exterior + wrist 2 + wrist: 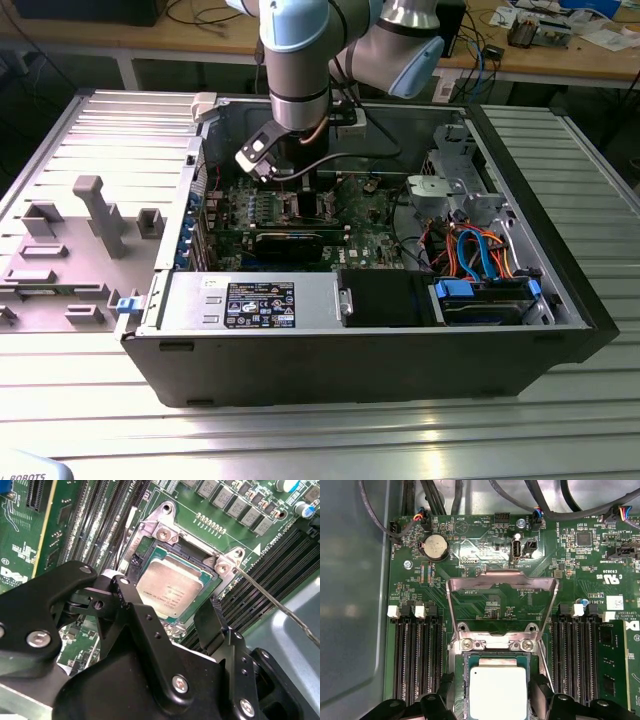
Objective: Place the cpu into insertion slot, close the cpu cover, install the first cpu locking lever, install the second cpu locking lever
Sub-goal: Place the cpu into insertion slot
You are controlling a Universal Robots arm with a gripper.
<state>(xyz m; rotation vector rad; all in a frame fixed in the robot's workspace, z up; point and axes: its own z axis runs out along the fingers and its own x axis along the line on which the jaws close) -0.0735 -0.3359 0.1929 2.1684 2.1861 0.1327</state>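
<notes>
The cpu (497, 692), a flat square chip with a silver-grey top, lies flat in the insertion slot (145, 555) on the green board. My gripper (491, 687) hangs just above it, open, one black finger (120, 587) on each side of the chip and a small gap to each edge. The cpu (170, 587) is not held. The cpu cover (501, 578), a silvery frame with a cut-out centre, stands swung up on its hinge beyond the slot. A thin wire locking lever (280, 605) sticks out raised beside the socket. In the exterior view my gripper (297, 188) reaches down into the open computer case.
Black memory slots (417, 660) flank the socket on both sides. A black card (290, 243), a power supply (250, 300) and a drive cage with blue cables (480, 262) fill the case. Case walls (205, 150) enclose the board. A grey fixture block (95, 215) stands at the exterior view's left.
</notes>
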